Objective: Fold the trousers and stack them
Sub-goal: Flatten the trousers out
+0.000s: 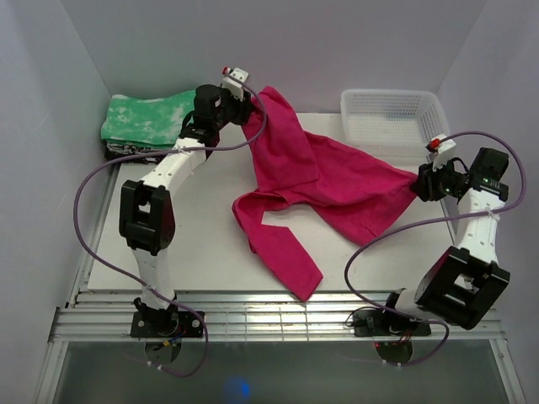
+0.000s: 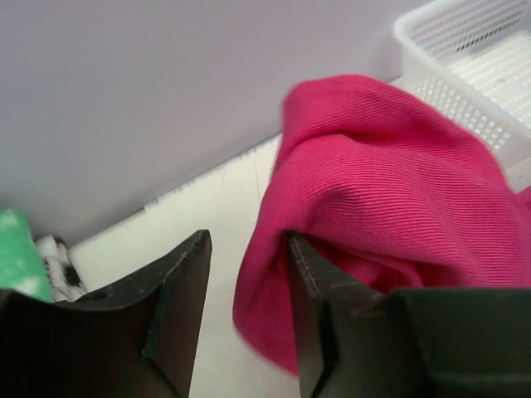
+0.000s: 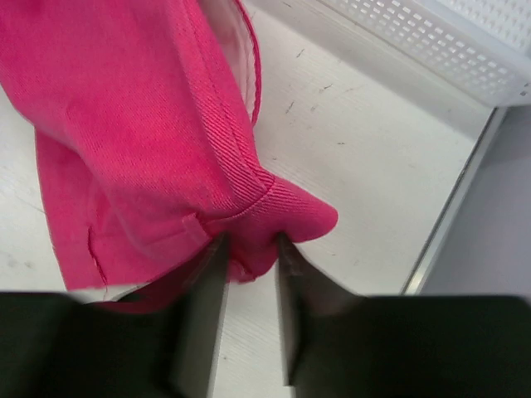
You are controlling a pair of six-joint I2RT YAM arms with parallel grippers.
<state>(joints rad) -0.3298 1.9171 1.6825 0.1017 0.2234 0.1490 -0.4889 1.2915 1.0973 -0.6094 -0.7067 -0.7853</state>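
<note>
Slippage is threatening the bright magenta-pink soft fabric trousers, which are lying rumpled across the white table, one leg trailing toward the near edge. The left gripper is standing released at the far end, with cloth only draping against one finger. The right gripper is letting go of a hem corner at its very tips, and any pull is likely working it free.

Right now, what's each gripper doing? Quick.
Left gripper: open, nothing between the fingers; the trousers bunch up beside one finger.
Right gripper: opening, letting go of an edge of the trousers.
</note>
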